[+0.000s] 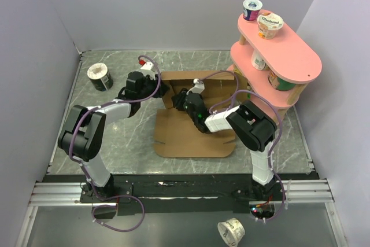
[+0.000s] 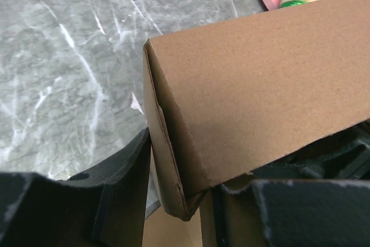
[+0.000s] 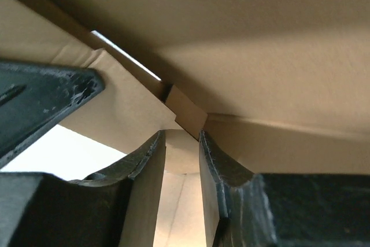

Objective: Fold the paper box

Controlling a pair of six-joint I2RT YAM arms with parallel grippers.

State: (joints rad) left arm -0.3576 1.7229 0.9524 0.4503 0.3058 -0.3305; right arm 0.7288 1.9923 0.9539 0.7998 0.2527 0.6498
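Walls [image 1: 173, 10] of pale lilac-grey close in three sides of the table [image 1: 115, 143], whose top is dark grey-green stone veined in white. A metal rail [image 1: 173, 192] runs along the lower edge of the frame, carrying both arm bases.

In the middle of the frame sits the paper box [image 1: 191, 137]. Its brown base sheet lies flat on the table and its far panel is lifted upright toward the back wall.

The left gripper [image 1: 165, 92] is at the left end of that raised panel. In its own wrist view the left gripper [image 2: 179, 212] has its jaws closed partway on the paper box [image 2: 260, 85], with a corner fold of cardboard between the two dark fingers and the veined table [image 2: 58, 56] showing beyond.

The right gripper [image 1: 184, 99] reaches in under the same panel from the right. Up close, the right gripper [image 3: 182, 143] has its jaws narrowly apart, with a small tab of the paper box [image 3: 260, 56] at their tips. From here I can't tell whether they actually pinch it.

A pink three-tier shelf [image 1: 289, 56] fills the upper right, with two yogurt cups [image 1: 252, 10] on its top deck and more items below. A black-and-white tub [image 1: 100, 76] stands on the table at upper left. Another cup [image 1: 232, 231] lies on its side at the bottom, below the rail.
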